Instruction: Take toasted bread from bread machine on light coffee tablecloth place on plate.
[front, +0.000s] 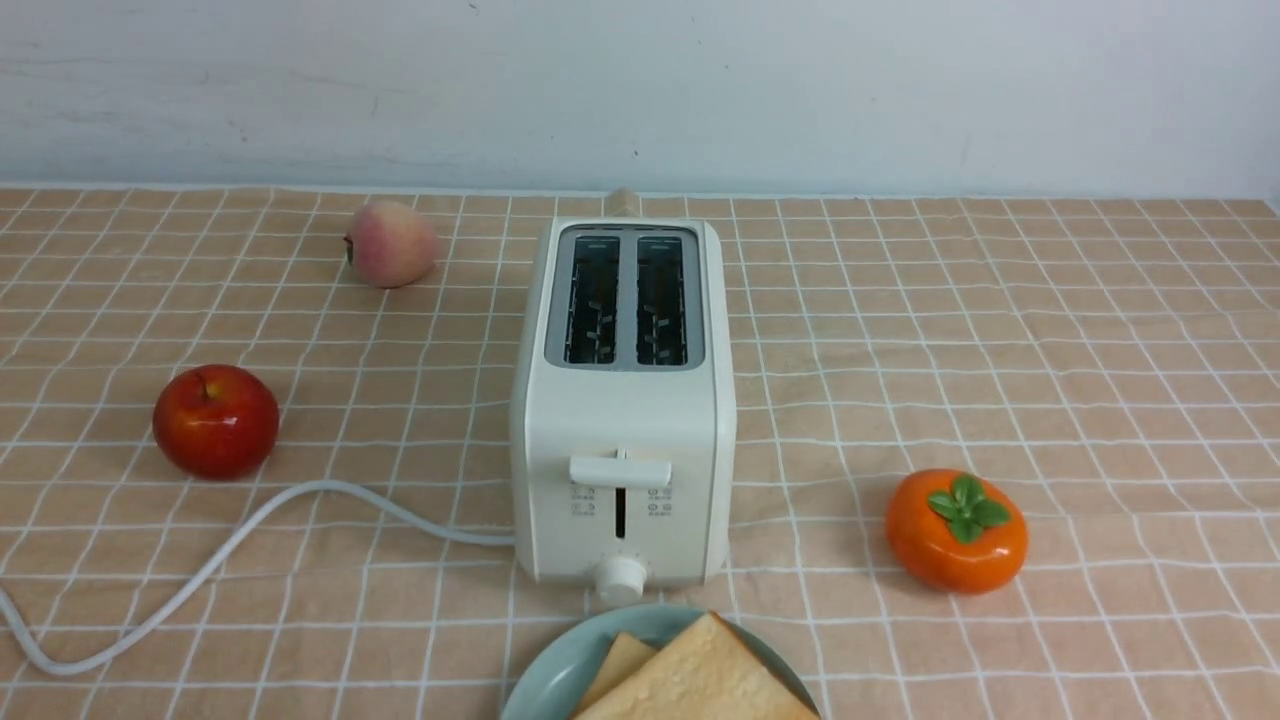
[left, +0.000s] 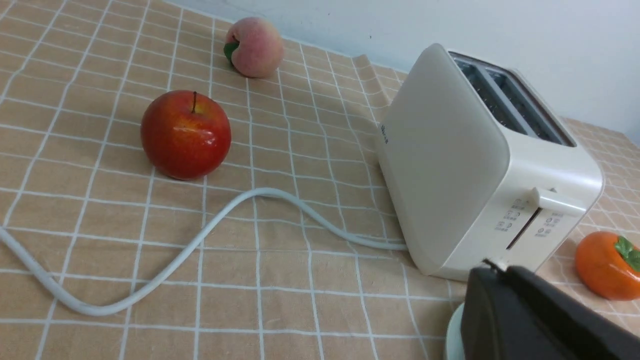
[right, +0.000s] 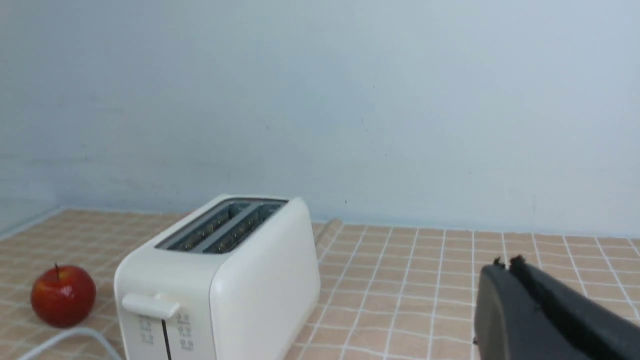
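Well, both slices of toast (front: 700, 675) lie flat and overlapping on the plate (front: 565, 655), at the near edge of my front view, just in front of the toaster (front: 622, 410). Its two slots (front: 625, 298) are empty (I can see down to the wire racks), and the lever (front: 620, 470) sits high on its track. The toaster stands on the checked tablecloth (front: 1000, 330), its cord (front: 200, 575) trailing off to my left. Each wrist camera catches only a dark edge of the left gripper (left: 500, 280) and the right gripper (right: 507, 272); their jaws are shut.
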